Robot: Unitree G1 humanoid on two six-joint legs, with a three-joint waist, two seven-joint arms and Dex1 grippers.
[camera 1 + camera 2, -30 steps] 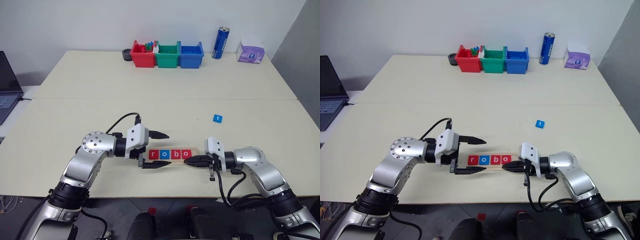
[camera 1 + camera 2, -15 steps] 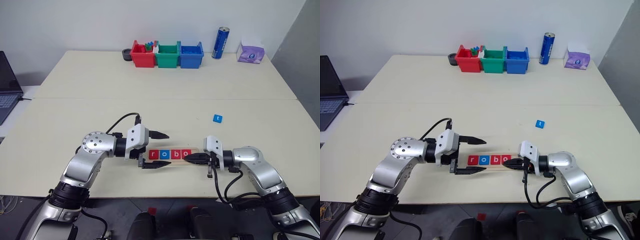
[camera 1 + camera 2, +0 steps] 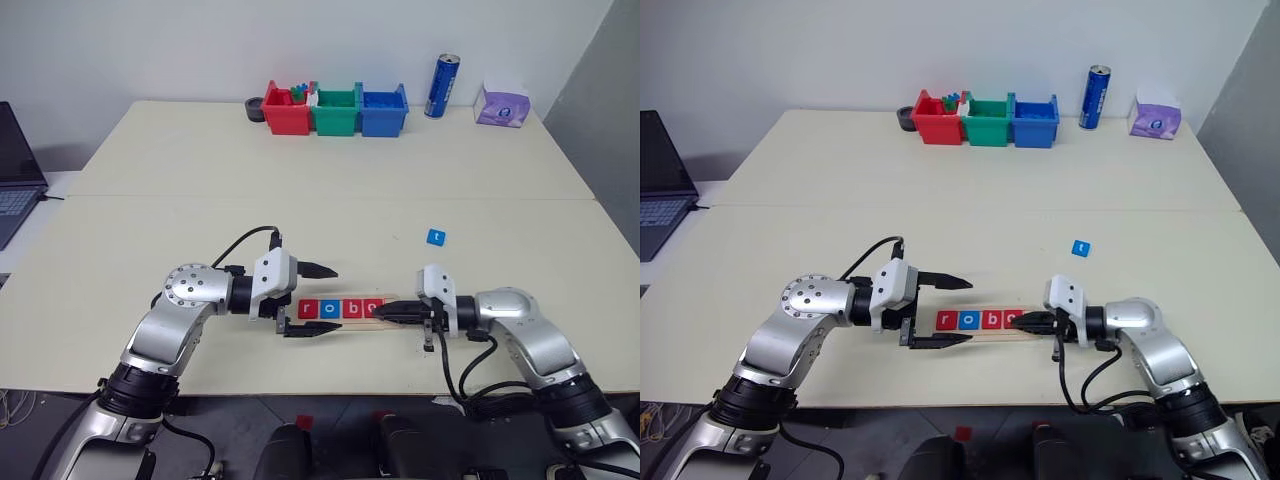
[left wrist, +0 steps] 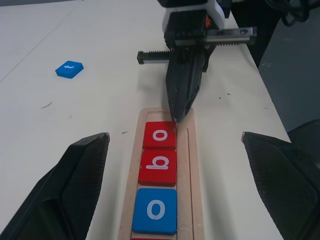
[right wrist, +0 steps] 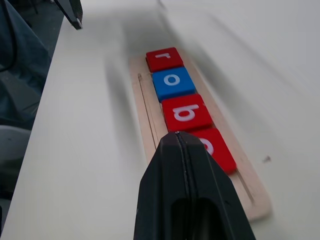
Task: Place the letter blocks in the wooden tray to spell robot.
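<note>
The long pale wooden tray (image 3: 340, 311) lies near the tabletop's (image 3: 300, 170) front edge, holding four square letter tiles (image 3: 339, 308) (r, o, b, o). The blue "t" tile (image 3: 434, 237) sits apart, toward the right edge. The left claw (image 3: 311, 299) gapes wide at the tray's left end; the right claw (image 3: 383, 312), pinched empty, touches its right end.

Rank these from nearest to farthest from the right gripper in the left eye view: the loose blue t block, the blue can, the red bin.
1. Blue t block: on the table just beyond the right gripper, slightly to its right.
2. Blue can: at the table's far edge, right of the bins.
3. Red bin: far edge, off to the left.
</note>
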